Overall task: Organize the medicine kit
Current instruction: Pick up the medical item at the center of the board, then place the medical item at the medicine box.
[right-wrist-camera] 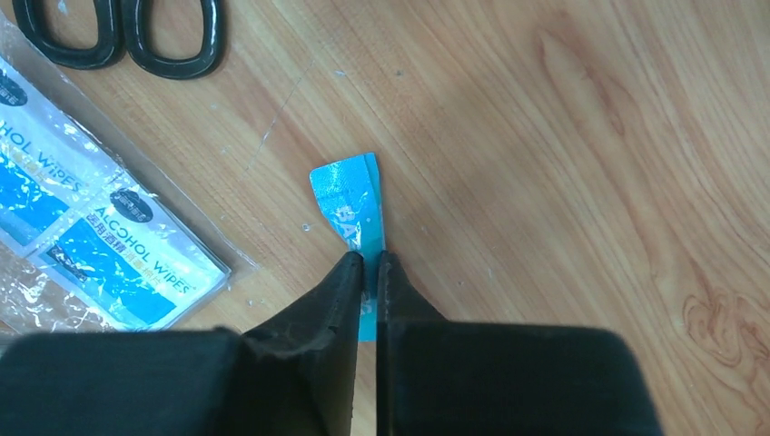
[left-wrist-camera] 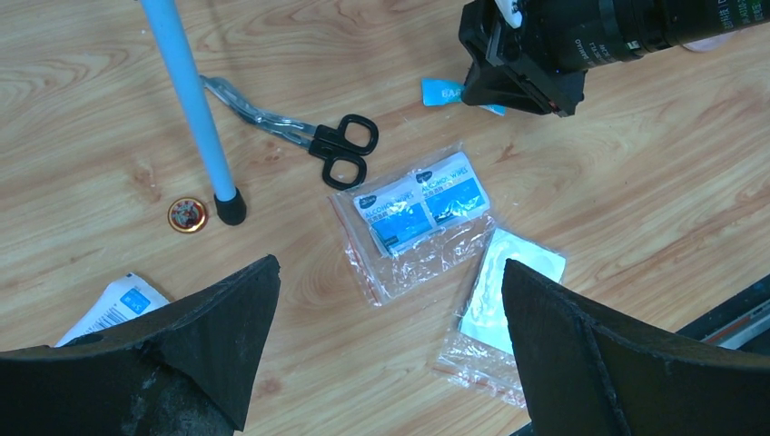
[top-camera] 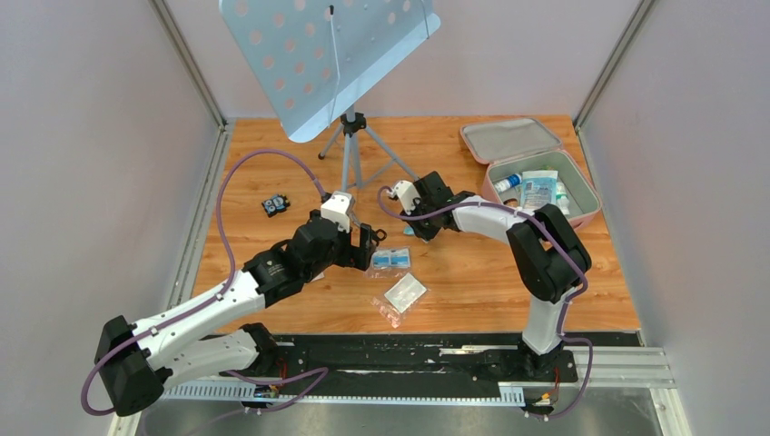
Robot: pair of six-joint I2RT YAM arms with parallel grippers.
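Kit open, long axis crosswise; right tool pinches blue packet, left tool gapes.

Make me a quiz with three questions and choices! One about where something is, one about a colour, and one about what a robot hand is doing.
1. Where does the medicine kit lie?
A. near left
B. far right
C. in the middle

2. What colour are the handles of the scissors?
A. black
B. red
C. yellow

3. What is the right gripper doing?
A. standing wide open
B. gripping the scissors
C. pinching the small blue packet

Answers:
1 B: the open pink case sits at the far right in the top view.
2 A: both finger loops are black.
3 C: its fingers are closed on the packet's middle.
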